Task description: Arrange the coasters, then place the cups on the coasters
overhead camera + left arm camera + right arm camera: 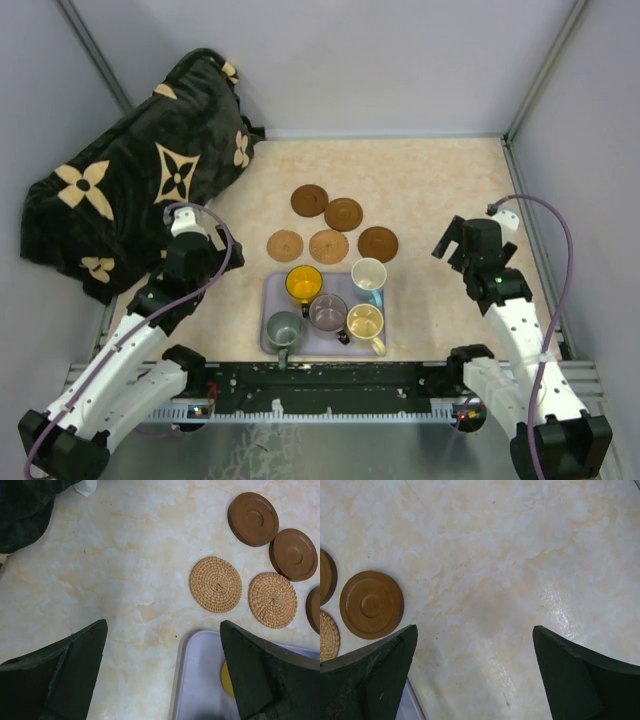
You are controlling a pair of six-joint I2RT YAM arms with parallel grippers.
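Observation:
Five coasters lie in a loose cluster mid-table: dark brown ones and woven tan ones. Just in front of them, five cups stand on a lavender tray: yellow-orange, white and light blue, mauve-grey, grey-green, cream-yellow. My left gripper hovers open and empty over bare table, left of the tray's far left corner, with the tan coasters ahead. My right gripper hangs open over bare table, right of a dark coaster.
A black plush blanket with tan flower shapes is heaped at the back left, close to the left arm. Grey enclosure walls and metal posts ring the table. A black rail runs along the near edge.

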